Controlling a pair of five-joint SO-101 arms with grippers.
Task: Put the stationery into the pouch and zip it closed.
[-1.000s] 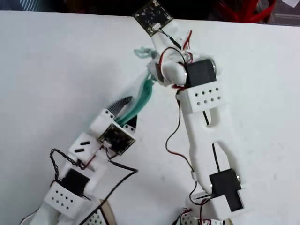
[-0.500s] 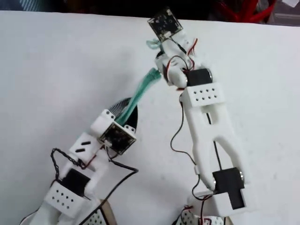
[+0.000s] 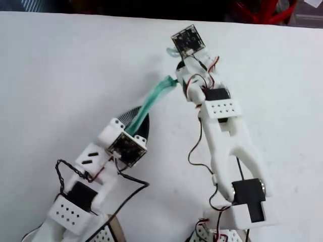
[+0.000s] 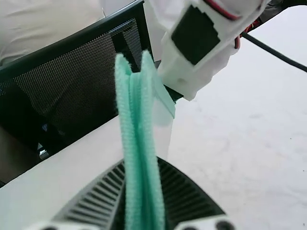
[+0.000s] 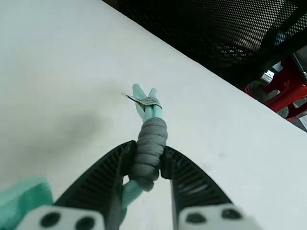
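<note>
Here left jaws pinch the pouch (image 4: pixel 136 163), right jaws its zip pull (image 5: pixel 149 143).

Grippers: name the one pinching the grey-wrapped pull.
The right gripper; it clamps the grey-wrapped pull, while the left gripper grips the green pouch.

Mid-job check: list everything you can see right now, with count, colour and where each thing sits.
pouch: one, teal green, stretched between the two grippers over the table.
zip pull: one, grey wrap on teal cords, clamped in the right gripper.
table: one, white, under both arms.
mesh chair: at least one, black, beyond the table's far edge.
red frame: one, red, behind the table beside the chair.
left gripper: one, black ribbed jaws, shut on one end of the pouch.
right gripper: one, black ribbed jaws, shut on the zip pull at the pouch's other end.
</note>
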